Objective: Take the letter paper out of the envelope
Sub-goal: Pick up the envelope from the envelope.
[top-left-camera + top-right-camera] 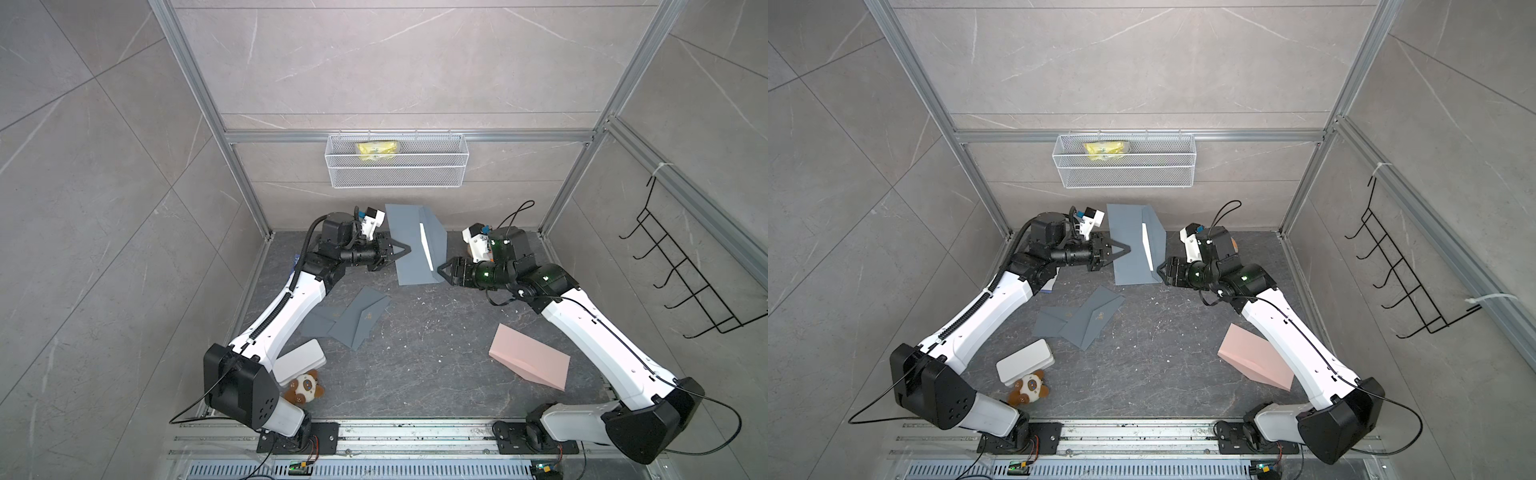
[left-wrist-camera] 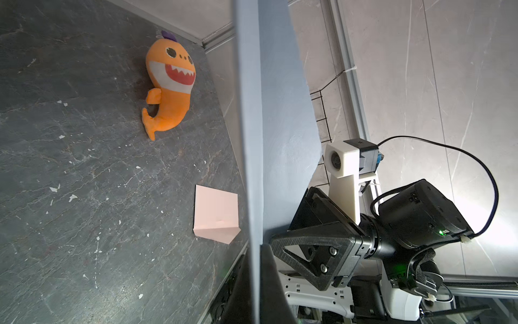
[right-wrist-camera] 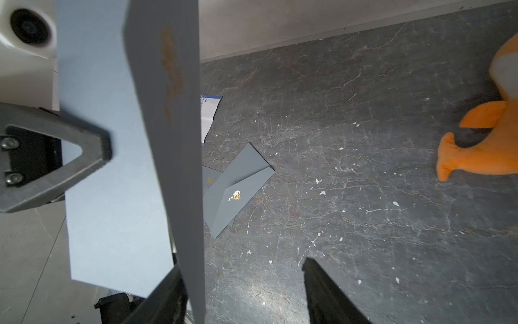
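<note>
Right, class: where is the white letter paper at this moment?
In both top views the letter paper shows as a white strip inside the open grey envelope, which is held up in the air between the left hand and the right hand.

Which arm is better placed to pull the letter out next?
Right. The left gripper is shut on the envelope, holding it up, so it is busy. The right gripper is open and sits beside the envelope's open side, where the white paper edge shows.
</note>
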Available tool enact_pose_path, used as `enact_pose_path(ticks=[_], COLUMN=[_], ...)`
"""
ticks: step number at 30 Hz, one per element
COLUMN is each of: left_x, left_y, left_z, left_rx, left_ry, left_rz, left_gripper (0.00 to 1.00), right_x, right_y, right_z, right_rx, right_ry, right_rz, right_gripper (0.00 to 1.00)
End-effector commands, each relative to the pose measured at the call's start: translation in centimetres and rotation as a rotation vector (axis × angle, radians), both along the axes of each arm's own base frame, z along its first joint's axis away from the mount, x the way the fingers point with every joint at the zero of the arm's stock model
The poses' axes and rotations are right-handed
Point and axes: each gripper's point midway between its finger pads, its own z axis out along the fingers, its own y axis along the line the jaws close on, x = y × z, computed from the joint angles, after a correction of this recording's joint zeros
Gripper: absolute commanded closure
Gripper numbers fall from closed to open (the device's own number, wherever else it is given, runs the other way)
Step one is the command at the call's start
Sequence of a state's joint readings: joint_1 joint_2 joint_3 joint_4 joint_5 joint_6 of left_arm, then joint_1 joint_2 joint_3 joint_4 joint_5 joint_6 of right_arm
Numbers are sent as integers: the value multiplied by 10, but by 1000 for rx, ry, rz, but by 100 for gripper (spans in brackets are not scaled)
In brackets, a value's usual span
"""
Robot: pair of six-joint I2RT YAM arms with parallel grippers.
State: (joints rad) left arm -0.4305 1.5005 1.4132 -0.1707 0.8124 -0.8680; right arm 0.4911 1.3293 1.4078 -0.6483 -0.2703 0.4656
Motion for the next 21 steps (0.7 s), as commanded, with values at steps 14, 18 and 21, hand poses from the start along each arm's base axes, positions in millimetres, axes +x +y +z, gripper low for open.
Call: enact_pose_path(ticks=[14, 18, 21], left_x=[-23, -23, -25], left_y=[-5, -5, -6], left_z=[41, 46, 52], left_rx=[-166, -196, -217], left_ry=[-71, -66, -71], left_rz=[-110, -118, -120], left_gripper=[100, 100, 100], right_x=[14, 22, 27], right_y=[-2, -4, -7], right_z=[27, 29, 25], right_rx=[250, 349, 418], right_ry=[-11, 11, 44], right_rz=[94, 107, 112], right_gripper=[38, 38, 39])
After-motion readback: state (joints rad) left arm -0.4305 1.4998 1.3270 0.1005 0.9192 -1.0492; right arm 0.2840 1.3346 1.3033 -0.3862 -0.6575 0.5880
